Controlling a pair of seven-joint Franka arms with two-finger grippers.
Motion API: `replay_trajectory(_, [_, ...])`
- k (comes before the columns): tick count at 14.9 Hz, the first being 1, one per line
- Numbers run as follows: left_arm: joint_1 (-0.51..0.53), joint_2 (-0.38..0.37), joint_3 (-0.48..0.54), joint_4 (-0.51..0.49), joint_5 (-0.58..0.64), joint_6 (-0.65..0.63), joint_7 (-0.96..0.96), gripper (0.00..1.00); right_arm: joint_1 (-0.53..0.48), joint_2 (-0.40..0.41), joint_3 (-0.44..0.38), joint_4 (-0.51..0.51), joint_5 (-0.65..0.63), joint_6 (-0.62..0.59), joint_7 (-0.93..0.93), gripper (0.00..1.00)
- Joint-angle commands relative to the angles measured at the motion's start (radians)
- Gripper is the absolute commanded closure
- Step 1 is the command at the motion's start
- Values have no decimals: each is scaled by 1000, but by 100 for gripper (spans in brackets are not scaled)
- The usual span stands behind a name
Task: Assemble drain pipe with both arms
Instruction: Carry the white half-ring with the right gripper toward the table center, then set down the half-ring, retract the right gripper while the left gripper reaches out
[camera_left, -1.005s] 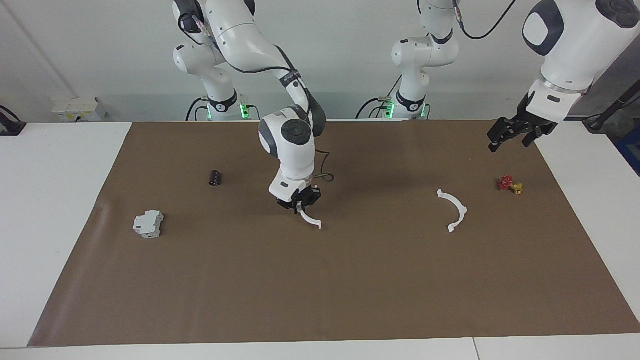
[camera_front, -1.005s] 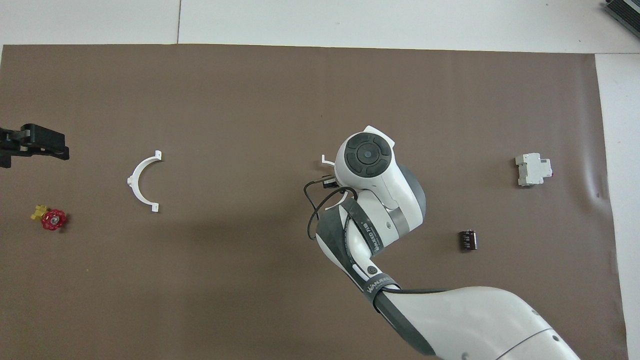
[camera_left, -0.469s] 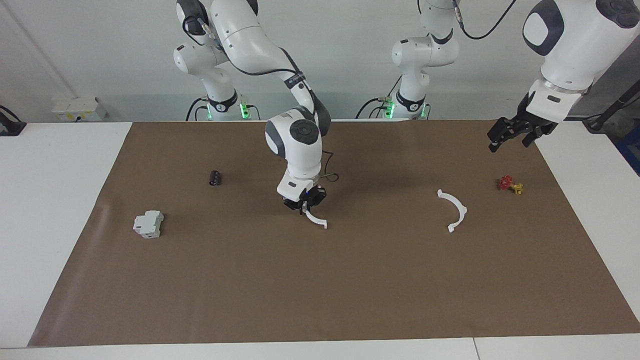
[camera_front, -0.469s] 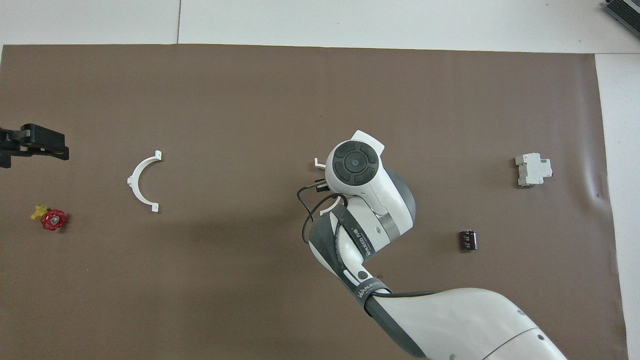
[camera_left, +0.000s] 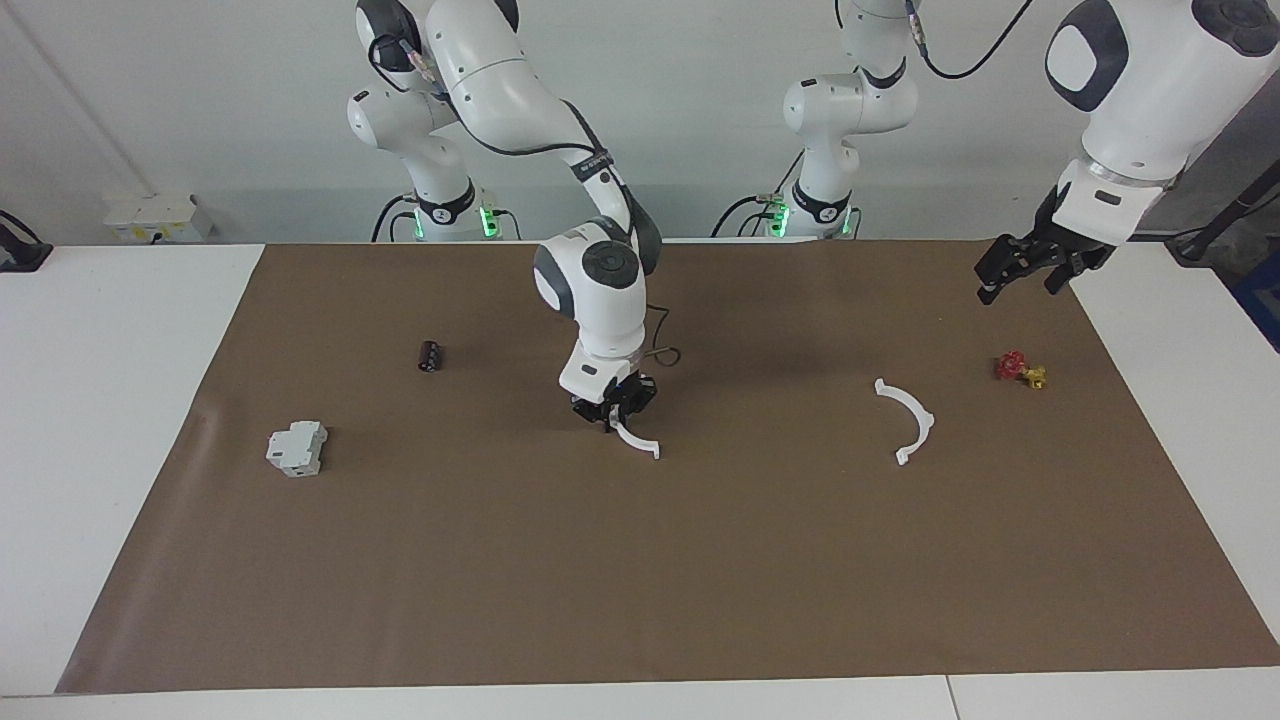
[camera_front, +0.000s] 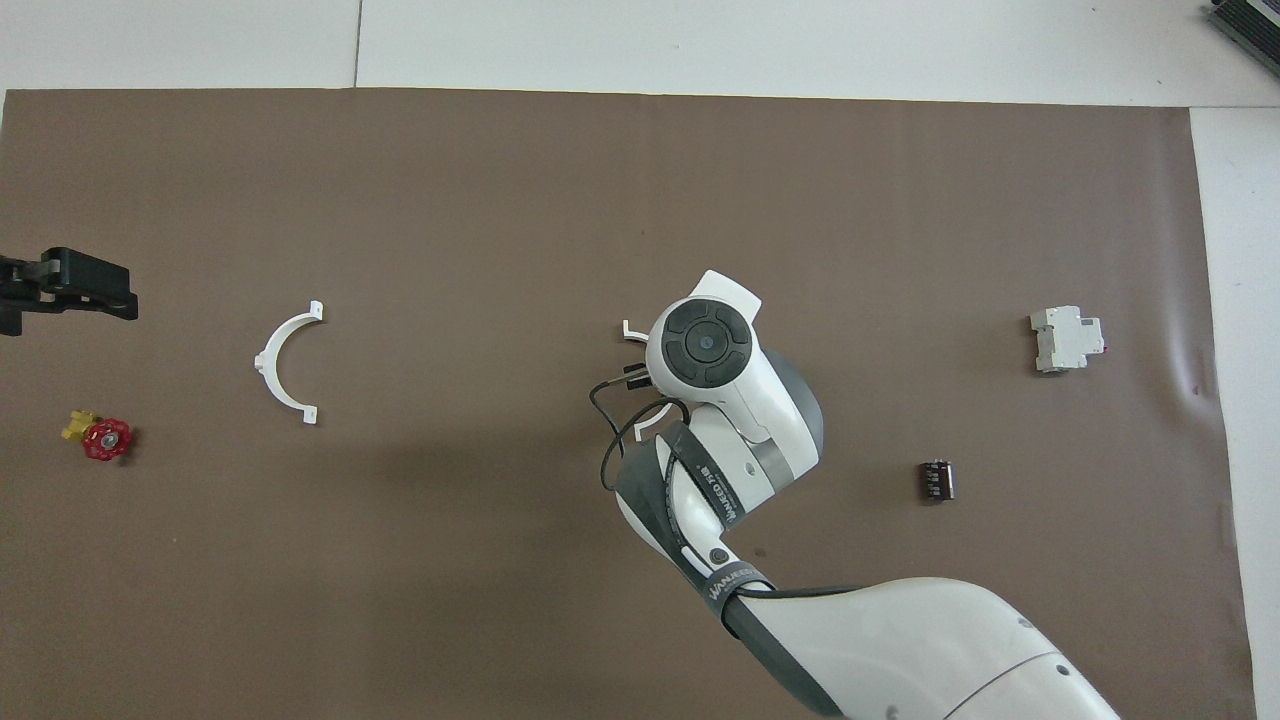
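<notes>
Mid-task, first half of the drain pipe being handled. Right claw (camera_left: 612, 412) down low at mid-tabletop, at the middle of a white arc (camera_left: 636, 441) that sticks out from under it onto the brown mat (camera_left: 640, 580) — in the overhead view mostly hidden under the wrist, only the tab ends showing (camera_front: 630, 330). Cannot tell whether clenched on the arc or letting go; fingertips too buried under the wrist housing. Arc looks to lie on or just above the mat.

Second arc (camera_left: 908, 420) flat on the mat toward the left arm's end, well apart from the first, untouched, near the red-and-yellow valve (camera_left: 1021, 370). Left claw (camera_left: 1020, 270) waiting in the air over the mat's corner at that end, fingers spread, holding nothing.

Grey-white block (camera_left: 297, 447) and small dark cylinder (camera_left: 430, 355) toward the right arm's end — not part of the job.

Next, probably: bring the two arcs together, open sides facing, tabs lined up — needs the left claw down on the second arc and both ends matched.
</notes>
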Motion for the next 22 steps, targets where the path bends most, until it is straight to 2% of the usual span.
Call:
replay_trajectory(1, [2,-31,3,-37,-8,20,5,0,-1,-44,1,2,-19,-28,66,0])
replay_trajectory(4, [2,-31,3,-37,-8,20,5,0,-42,-149,-10,2,-8,-112,69,0])
replay_trajectory(7, [2,-31,3,-37,-8,20,5,0,-155,-246,-10,7,-9,-200,55,0])
replay_trajectory(10, [2,-31,3,-37,-8,20,7,0,-267,-285,-8,59,-8,-327,50,0])
replay_trajectory(14, [-6,-43,1,-54,-10,-10,-2,0,-386,-341,-10,62,-8,-479,-3,0])
replay_trajectory(17, [-13,-96,3,-182,-8,67,-1,0,-447,-386,-10,41,-8,-579,-46,0])
replay_trajectory(20, [-13,-197,1,-427,-8,328,19,0,-518,-435,-10,-21,-8,-631,-152,0])
replay_trajectory(21, [-12,-211,0,-493,-8,415,16,0,-539,-452,-10,-41,-8,-633,-189,0])
replay_trajectory(22, [-9,-205,1,-518,-8,472,10,0,-559,-463,-10,-48,-8,-633,-225,0])
